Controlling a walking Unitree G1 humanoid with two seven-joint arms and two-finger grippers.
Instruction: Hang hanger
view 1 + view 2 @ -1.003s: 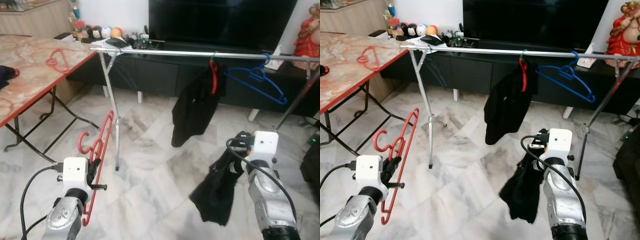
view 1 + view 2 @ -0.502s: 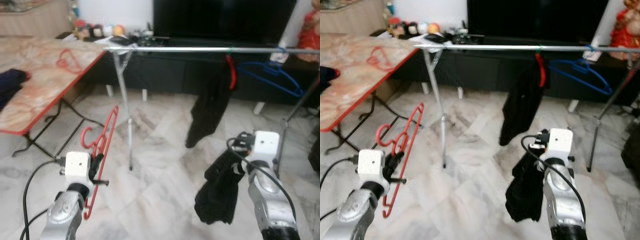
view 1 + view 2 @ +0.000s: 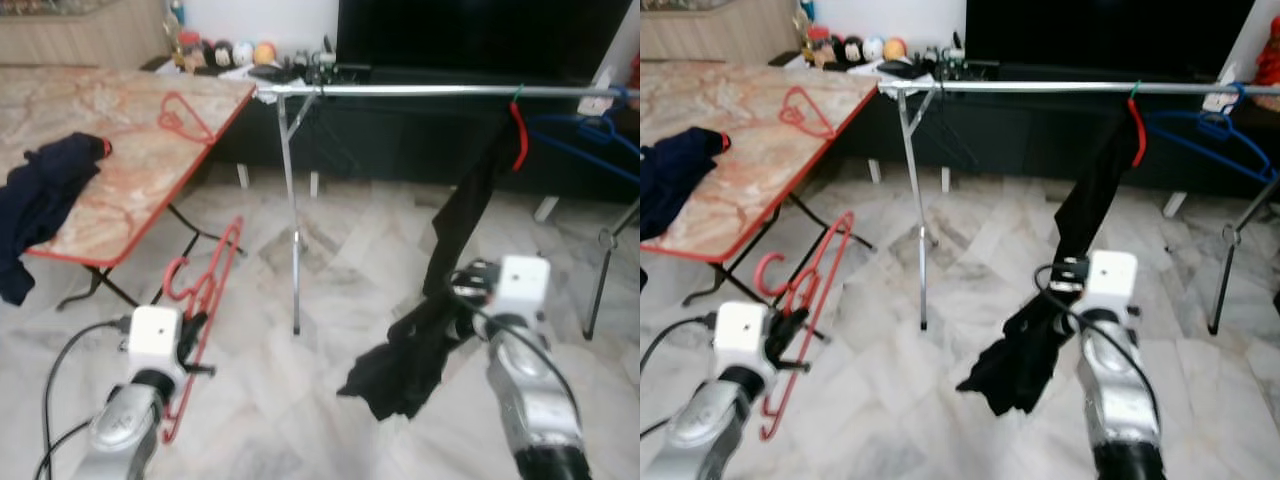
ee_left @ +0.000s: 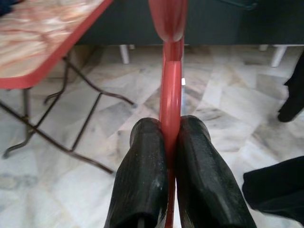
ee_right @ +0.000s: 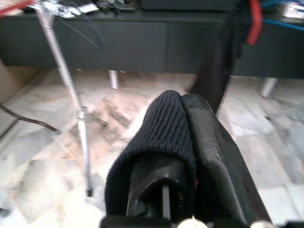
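My left gripper [image 4: 172, 137] is shut on a red hanger [image 3: 205, 300], which stands upright at lower left above the floor. My right gripper [image 5: 183, 107] is shut on a dark garment [image 3: 400, 360] that droops below it at lower right. A silver clothes rail [image 3: 400, 91] crosses the upper part of the eye views beyond both grippers. On the rail hang a red hanger [image 3: 518, 135] carrying a black garment [image 3: 465, 215] and a bare blue hanger [image 3: 1210, 135]. Another red hanger [image 3: 185, 115] lies on the table.
A marble-topped table [image 3: 120, 170] with a red edge stands at left, with a dark blue garment [image 3: 45, 195] on it. A black TV cabinet [image 3: 420, 150] runs behind the rail. The rail's stand leg [image 3: 291, 230] rises from the marble floor [image 3: 300, 400] between the arms.
The camera has turned left, so the table and the dark blue garment have come further into view and the rail has shifted right. Both grippers keep their hold.
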